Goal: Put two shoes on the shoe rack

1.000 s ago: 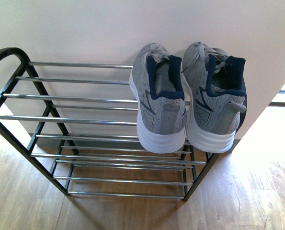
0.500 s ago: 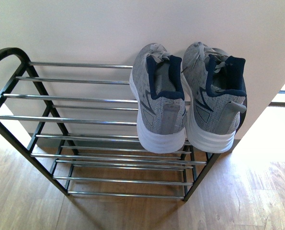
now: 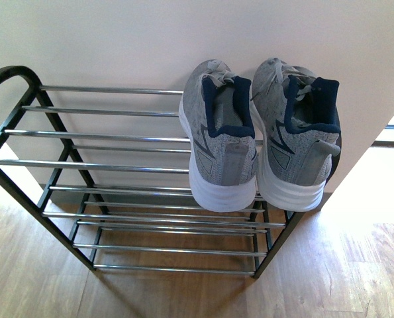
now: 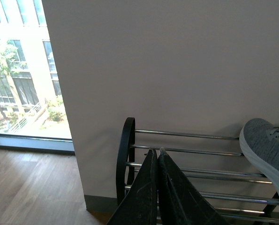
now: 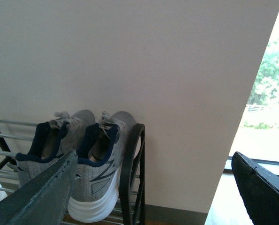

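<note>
Sitting atop rack [image 3: 117, 136]: sneakers [image 3: 224, 149], seemingly touching wall [image 3: 117, 40].

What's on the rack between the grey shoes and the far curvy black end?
Nothing: front view shows only bare chrome bars between the shoes and that end.

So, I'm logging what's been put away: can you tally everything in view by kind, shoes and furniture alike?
grey sneakers: 2, both on the top tier
shoe rack: 1
Total: 3
</note>
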